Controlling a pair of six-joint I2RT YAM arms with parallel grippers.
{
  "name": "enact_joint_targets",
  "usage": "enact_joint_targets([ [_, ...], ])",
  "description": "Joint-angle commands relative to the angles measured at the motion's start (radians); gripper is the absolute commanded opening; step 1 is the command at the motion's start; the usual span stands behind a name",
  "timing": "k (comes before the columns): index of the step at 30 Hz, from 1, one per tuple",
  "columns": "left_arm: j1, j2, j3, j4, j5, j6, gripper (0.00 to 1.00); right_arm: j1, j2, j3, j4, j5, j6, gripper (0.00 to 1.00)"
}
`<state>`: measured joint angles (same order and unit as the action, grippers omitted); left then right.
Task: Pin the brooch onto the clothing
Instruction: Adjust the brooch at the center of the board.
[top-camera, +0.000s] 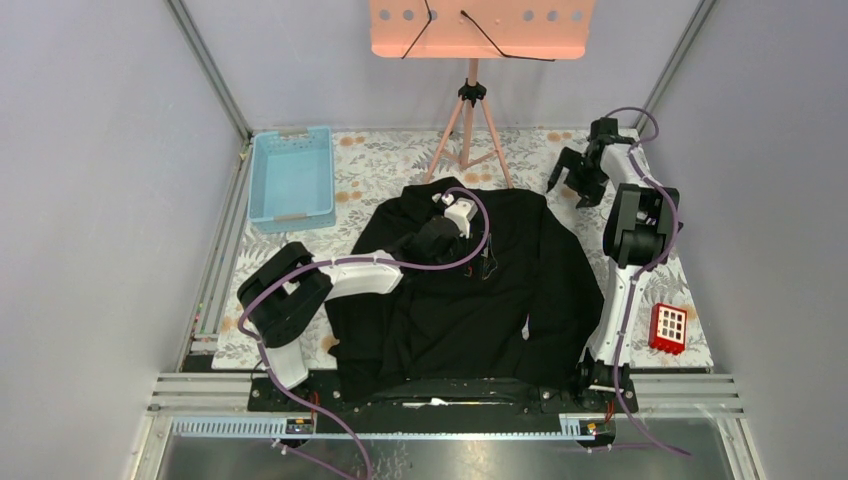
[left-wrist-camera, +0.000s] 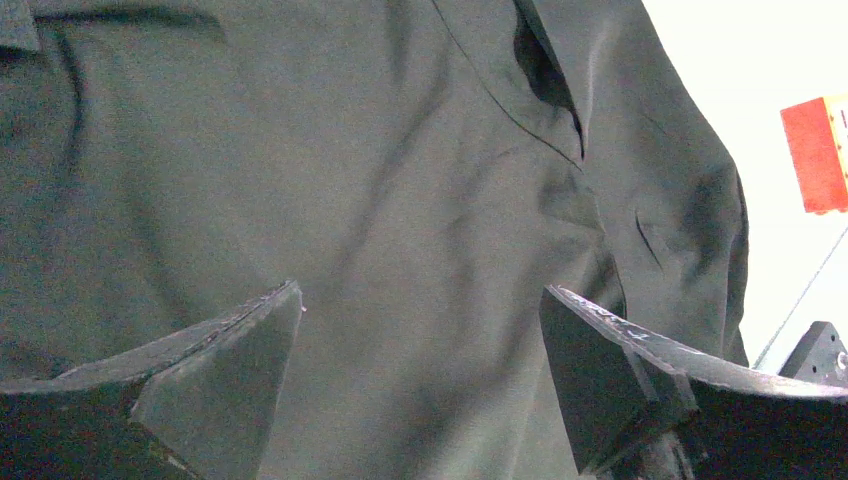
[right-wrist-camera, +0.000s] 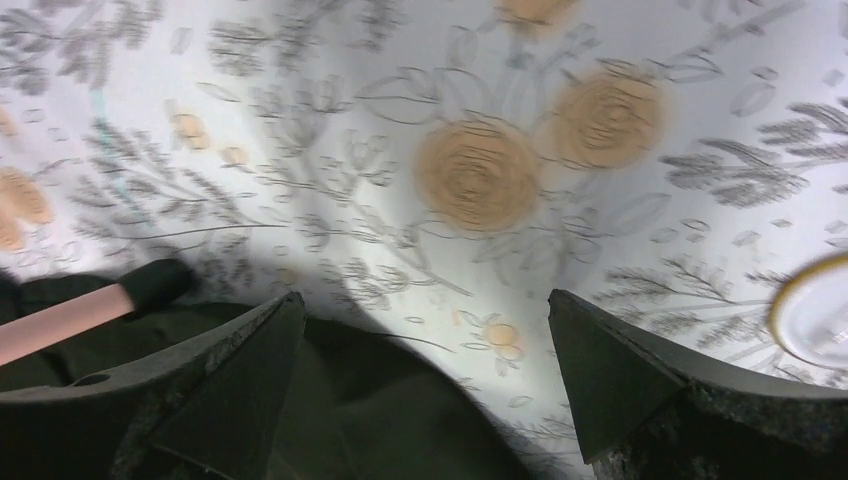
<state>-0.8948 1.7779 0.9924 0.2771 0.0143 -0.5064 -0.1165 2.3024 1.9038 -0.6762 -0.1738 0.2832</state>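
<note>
Nearest you, the shirt lies spread front-up on the surface, with its hem at the near edge and its collar toward the far side. Off to the right sits a red box, apart from the cloth.

Your left tool hovers low over the chest, below the collar. Its fingers are apart, with nothing between them but fabric.

Farther back, your right tool hangs over the bare floral surface just beside the shirt's far right corner, its fingers also apart and empty. At the right edge of its wrist view a round thing, pale with a gold rim, is cut off by the frame. It may be the brooch, but you cannot tell from here.

By my reading you are at the start: no brooch is gripped and nothing is visibly pinned. The next move calls for finding the brooch and closing one tool on its body with the pin left free. The other tool should then hold the soft cloth flat, so it does not bunch as the pin goes through.
</note>
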Motion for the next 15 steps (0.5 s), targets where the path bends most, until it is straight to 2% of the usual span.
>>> enact_joint_targets([
  [1,0.006,-0.01,0.025,0.026,-0.011,-0.003,0.97,-0.039,-0.015,-0.007,-0.067,0.078,0.003,1.0],
  [7,0.005,-0.007,0.02,0.029,-0.01,-0.003,0.97,-0.049,-0.108,-0.109,0.055,0.109,-0.041,1.0],
  [15,0.005,0.0,0.019,0.033,-0.01,-0.004,0.97,-0.063,-0.136,-0.137,0.082,0.128,-0.027,1.0],
])
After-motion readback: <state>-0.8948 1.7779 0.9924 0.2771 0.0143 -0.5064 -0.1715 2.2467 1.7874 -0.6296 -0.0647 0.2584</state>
